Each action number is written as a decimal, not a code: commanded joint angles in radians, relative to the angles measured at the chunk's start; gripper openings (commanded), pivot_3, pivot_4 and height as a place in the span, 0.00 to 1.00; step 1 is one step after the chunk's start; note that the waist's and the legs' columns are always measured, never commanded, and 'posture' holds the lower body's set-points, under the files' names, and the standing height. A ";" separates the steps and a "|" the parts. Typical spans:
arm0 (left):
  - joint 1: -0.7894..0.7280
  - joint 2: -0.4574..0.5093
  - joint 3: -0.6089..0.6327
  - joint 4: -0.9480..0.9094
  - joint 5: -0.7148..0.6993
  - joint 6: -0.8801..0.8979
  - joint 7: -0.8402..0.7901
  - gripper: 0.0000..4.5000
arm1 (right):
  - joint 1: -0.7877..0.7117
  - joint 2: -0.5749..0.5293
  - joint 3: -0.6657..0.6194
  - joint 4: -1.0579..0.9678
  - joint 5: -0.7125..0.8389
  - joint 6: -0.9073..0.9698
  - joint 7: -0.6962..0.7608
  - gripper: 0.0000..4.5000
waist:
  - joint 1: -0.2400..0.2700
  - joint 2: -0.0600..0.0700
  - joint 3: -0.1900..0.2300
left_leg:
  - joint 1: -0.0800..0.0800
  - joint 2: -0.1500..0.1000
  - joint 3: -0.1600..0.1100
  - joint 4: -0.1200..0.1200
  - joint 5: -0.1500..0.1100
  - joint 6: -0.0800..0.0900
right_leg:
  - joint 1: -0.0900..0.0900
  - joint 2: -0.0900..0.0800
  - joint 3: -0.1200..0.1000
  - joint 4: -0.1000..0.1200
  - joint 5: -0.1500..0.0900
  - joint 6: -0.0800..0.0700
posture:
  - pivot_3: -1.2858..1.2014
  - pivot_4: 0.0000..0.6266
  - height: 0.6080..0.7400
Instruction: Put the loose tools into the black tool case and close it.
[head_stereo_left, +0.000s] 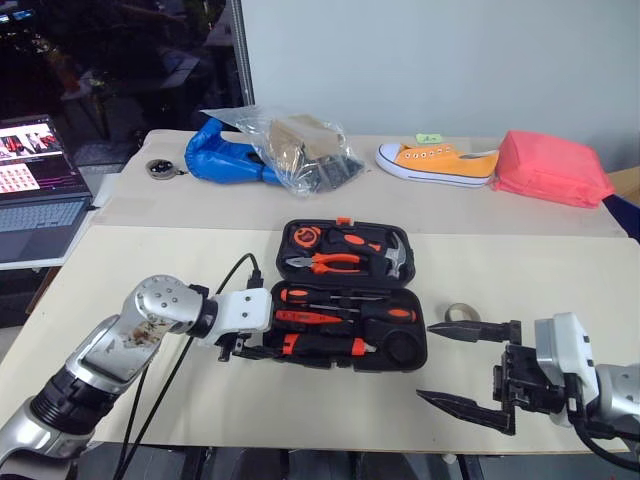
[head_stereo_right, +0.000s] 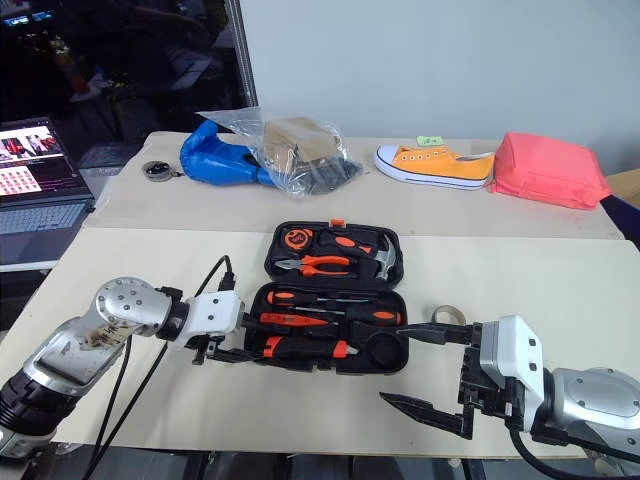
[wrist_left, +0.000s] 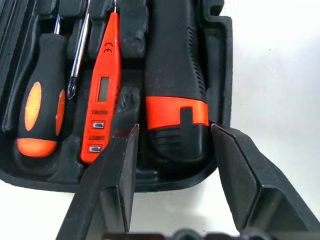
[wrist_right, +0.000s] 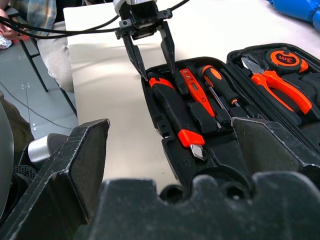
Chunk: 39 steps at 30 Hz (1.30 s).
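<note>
case (head_stereo_left: 418, 345): matt black plastic; knife (wrist_left: 176, 85): ribbed rubbery grip; hammer (head_stereo_left: 397, 262): shiny steel; table (head_stereo_left: 530, 270): smooth matt

Open black plastic tool case (head_stereo_left: 350, 295) mid-desk (head_stereo_left: 520, 270), orange-and-black utility knife (head_stereo_left: 322, 346) in its near recess, screwdrivers (head_stereo_left: 345, 316) just behind. Beyond: clear plastic bag (head_stereo_left: 290, 150) left, yellow canvas sneaker (head_stereo_left: 437, 163) centre, pink fabric pouch (head_stereo_left: 552, 168) right.
</note>
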 joint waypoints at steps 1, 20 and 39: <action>-0.027 -0.030 0.009 0.015 0.012 0.013 0.038 0.55 | -0.004 0.007 -0.019 -0.019 0.005 -0.022 -0.002 1.00 | 0.001 0.000 0.000 | 0.000 0.000 0.000 0.000 0.000 0.000 | 0.000 0.000 0.000 0.000 0.000 0.000 | 0.52 0.24 1.00; -0.154 -0.138 0.092 0.012 -0.184 0.373 0.064 0.55 | -0.021 0.008 -0.005 -0.013 0.003 -0.019 -0.005 1.00 | 0.000 0.000 0.000 | -0.001 -0.001 -0.001 0.002 0.000 0.000 | 0.000 0.001 -0.001 0.001 0.000 0.001 | 0.52 0.24 1.00; 0.067 -0.162 0.007 0.048 -0.044 0.087 0.221 0.03 | -0.029 0.004 0.001 -0.015 0.005 -0.011 -0.016 1.00 | 0.001 0.003 -0.002 | 0.001 0.000 -0.001 0.003 0.000 0.000 | 0.002 0.000 0.000 0.001 0.001 -0.001 | 0.52 0.24 1.00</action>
